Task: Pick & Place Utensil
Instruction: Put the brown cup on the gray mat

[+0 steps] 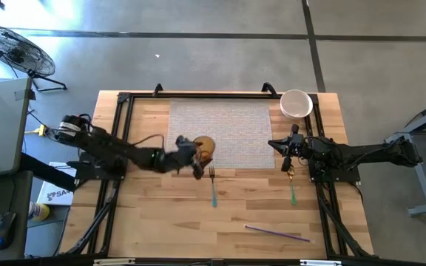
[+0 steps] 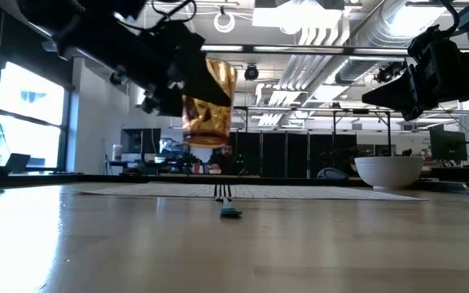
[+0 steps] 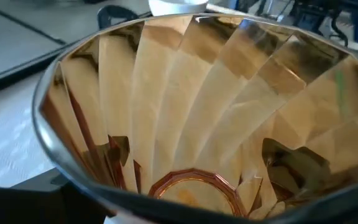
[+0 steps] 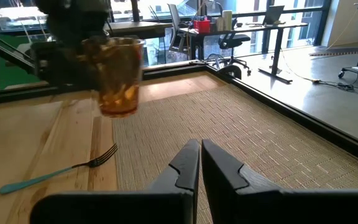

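A: State the left hand (image 1: 198, 157).
B: Spread wide around the amber glass (image 4: 117, 74), held clear above the surface (image 1: 146, 214), presumably for transfer.
A: Fork (image 1: 213, 186)?
B: Lying beside the mat (image 1: 220, 133). Right hand (image 4: 200, 163) closed, empty.

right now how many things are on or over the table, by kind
forks: 1, teal handle
spoons: 1, green handle, under the right tool
straws: 1, purple
bowls: 1, white
glasses: 1, amber, held up by the left tool
placemats: 1
total: 6
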Tool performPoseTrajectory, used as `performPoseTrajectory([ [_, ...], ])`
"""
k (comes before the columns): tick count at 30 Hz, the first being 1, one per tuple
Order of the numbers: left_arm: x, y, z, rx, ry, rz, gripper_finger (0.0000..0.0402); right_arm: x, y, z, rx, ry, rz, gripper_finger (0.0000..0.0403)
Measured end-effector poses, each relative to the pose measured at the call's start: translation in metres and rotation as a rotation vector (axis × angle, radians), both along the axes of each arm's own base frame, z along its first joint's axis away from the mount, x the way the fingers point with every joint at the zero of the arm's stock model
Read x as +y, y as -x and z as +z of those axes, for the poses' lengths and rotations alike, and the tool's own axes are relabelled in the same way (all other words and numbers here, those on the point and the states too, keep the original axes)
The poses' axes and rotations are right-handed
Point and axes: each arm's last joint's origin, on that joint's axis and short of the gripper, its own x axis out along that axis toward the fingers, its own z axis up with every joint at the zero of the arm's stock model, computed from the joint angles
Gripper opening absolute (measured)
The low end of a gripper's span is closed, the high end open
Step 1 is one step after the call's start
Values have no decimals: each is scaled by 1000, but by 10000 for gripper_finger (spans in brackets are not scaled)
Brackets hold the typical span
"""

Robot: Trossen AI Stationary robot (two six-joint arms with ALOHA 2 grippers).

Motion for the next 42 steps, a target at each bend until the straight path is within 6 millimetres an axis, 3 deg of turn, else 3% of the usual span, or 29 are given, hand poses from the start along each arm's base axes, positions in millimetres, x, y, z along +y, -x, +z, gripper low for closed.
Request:
performPoseTrajectory([
  [6,46,-21,-7,-78,-40,-45,368,0,0,0,0,0,0,12],
  [11,79,-57,-12,-29,-92,-33,368,0,0,0,0,0,0,12],
  [18,108,-102,-36,77,-69,10,368,0,0,0,1,0,-1,12],
  [25,115,-117,-42,72,-58,50,371,0,0,0,1,0,-1,12],
  [30,115,-117,-43,81,-52,76,393,0,0,0,2,0,-1,12],
  [42,115,-115,-46,118,-41,94,387,0,0,-1,7,0,-1,12],
])
